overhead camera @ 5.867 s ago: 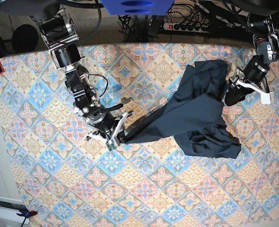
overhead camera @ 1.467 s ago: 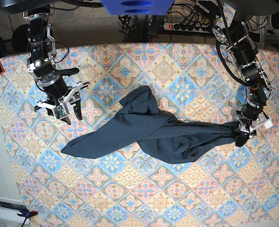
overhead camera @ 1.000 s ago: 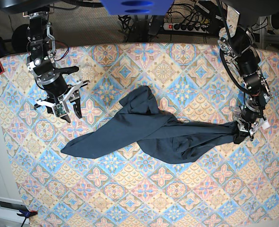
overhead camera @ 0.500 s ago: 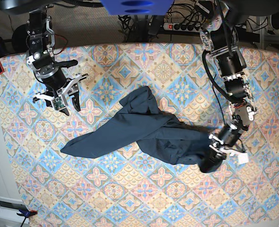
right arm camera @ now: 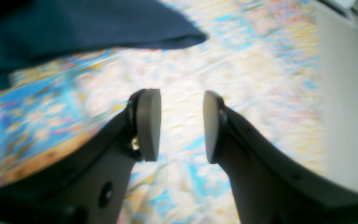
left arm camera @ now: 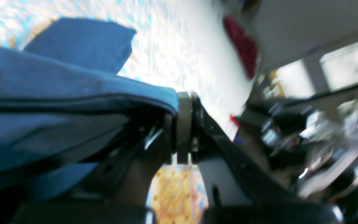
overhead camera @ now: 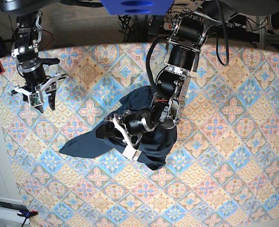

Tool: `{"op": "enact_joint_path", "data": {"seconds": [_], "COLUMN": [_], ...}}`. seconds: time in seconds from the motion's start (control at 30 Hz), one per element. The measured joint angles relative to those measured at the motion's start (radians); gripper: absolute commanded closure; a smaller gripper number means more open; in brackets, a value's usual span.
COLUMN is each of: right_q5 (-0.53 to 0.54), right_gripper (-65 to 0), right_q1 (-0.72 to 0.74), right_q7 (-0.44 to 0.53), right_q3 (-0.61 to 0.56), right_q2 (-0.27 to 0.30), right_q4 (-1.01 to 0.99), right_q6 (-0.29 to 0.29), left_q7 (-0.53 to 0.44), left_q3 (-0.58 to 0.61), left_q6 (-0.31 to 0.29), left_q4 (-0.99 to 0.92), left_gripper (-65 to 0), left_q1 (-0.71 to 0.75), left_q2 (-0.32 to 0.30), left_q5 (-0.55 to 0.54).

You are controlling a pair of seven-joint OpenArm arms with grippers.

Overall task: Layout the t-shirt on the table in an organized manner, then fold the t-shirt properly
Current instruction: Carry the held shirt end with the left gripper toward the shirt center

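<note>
T-shirt (overhead camera: 144,127) lies bunched in a dark navy heap near the middle of the desk (overhead camera: 234,156), with one pointed end trailing out toward the base view's lower left. The left gripper (overhead camera: 115,134) reaches across the heap from the far side, its jaws closed tight on a fold of the cloth; in the left wrist view the blue fabric (left arm camera: 57,99) is drawn taut into the pinched pads. The right gripper (overhead camera: 37,98) hangs over bare patterned cloth near the far corner on the base view's left, well apart from the garment, its jaws standing open with nothing between them.
</note>
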Motion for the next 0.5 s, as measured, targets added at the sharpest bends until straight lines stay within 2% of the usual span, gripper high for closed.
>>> {"op": "enact_joint_path", "data": {"seconds": [0.13, 0.23, 0.33, 0.4, 0.5], "right_q5": [0.000, 0.000, 0.000, -0.001, 0.005], "right_gripper": [-21.2, -21.2, -21.2, -21.2, -21.2], "right_q1": [0.003, 0.026, 0.031, 0.045, 0.063], "right_q7": [-0.001, -0.006, -0.002, -0.016, -0.005], "right_q3": [0.078, 0.106, 0.104, 0.090, 0.061], "right_q2": [0.000, -0.002, 0.001, 0.002, 0.005], "right_q4": [0.000, -0.004, -0.004, -0.005, -0.005], "right_q6": [-0.005, -0.006, -0.006, 0.032, 0.117], "left_q7": [0.012, 0.075, 0.170, 0.192, 0.191], "left_q3": [0.139, 0.247, 0.414, 0.497, 0.509], "left_q6": [0.003, -0.003, -0.008, -0.009, -0.013], "left_q4": [0.000, 0.000, 0.000, 0.001, 0.022], "left_gripper": [0.0, -0.3, -5.4, -9.3, -15.4], "left_q1": [0.003, 0.002, -0.015, -0.021, -0.005], "left_q2": [-0.016, -0.009, -0.016, -0.031, -0.089], "left_q5": [0.091, 0.190, 0.268, 0.272, 0.267]}}
